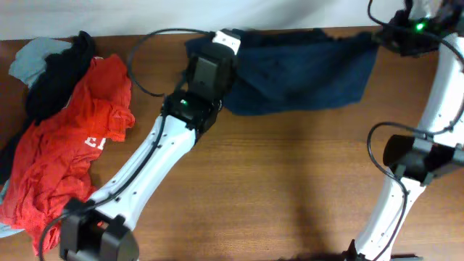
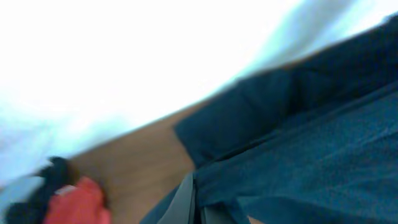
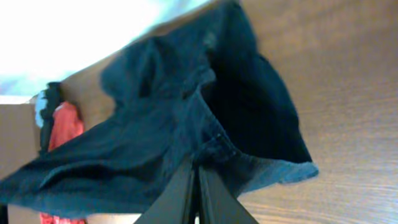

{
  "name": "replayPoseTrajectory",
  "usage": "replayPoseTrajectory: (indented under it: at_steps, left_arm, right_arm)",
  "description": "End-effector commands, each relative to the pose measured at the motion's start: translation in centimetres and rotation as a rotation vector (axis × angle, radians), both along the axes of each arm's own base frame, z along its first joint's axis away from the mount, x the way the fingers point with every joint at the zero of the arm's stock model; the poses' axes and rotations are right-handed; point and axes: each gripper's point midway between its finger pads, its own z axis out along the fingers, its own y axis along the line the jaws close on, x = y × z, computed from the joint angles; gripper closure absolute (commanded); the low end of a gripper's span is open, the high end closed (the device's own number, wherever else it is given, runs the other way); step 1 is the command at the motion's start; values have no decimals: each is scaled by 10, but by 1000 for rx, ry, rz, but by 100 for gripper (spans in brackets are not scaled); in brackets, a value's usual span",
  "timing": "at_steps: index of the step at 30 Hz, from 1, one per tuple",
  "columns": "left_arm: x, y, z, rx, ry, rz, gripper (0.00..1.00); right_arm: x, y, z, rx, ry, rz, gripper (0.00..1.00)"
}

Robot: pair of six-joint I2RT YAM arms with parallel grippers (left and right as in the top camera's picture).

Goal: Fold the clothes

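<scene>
Heaped at the left edge of the brown wooden surface (image 1: 290,181): 1 crumpled red shirt (image 1: 69,152) with white lettering (image 1: 95,141), 1 smaller black garment (image 1: 61,80) lying over its far end, and 1 pale blue cloth (image 1: 32,61) touching the black garment at the far left corner.

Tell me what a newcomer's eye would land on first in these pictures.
The navy garment comes first, held up off the table between the two grippers. The left gripper pinches one end and the right gripper the other. Next is the bright red shirt with white lettering, crumpled in a pile at the left end.
</scene>
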Motion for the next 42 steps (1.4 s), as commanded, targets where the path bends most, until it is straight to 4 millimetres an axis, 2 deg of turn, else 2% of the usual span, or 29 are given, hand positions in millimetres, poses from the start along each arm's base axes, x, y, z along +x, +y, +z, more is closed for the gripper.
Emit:
replayPoseTrajectory:
  at_steps: [1,5,8,12,15,18,22,26,30,33,37,40,42]
  left_arm:
    - [-10,76,73,93,-146,233,99]
    - [-28,84,75,122,-101,226,99]
    - [-49,87,62,160,-1,183,99]
    - [-71,89,38,168,131,151,99]
    - [-72,96,35,165,145,170,99]
    - [-56,105,52,109,61,208,100]
    - [-25,114,88,-24,-104,195,100]
    - [1,126,126,-110,-272,139,100]
    - [9,138,174,-77,-466,128,100]
    - [7,145,198,-59,-542,136,100]
    - [7,160,206,-40,-551,171,100]
    - [8,164,195,-27,-504,177,100]
    - [10,162,179,-13,-441,166,100]
  right_arm:
    - [-27,-33,53,-169,-110,-80,96]
    - [-49,-26,64,-184,-92,-76,96]
    - [-63,-24,63,-204,-54,-69,96]
    - [-62,-16,62,-193,-57,-40,96]
    - [-57,-7,65,-195,-83,-15,96]
    - [-45,-5,71,-238,-135,1,96]
    - [-27,-3,84,-312,-218,2,96]
    - [-6,3,105,-339,-328,-14,96]
    - [12,2,134,-341,-453,-68,96]
    - [17,-1,147,-352,-502,-87,96]
    - [16,-5,145,-366,-492,-103,96]
    - [14,-8,140,-376,-466,-118,96]
    - [12,-11,135,-383,-440,-129,96]
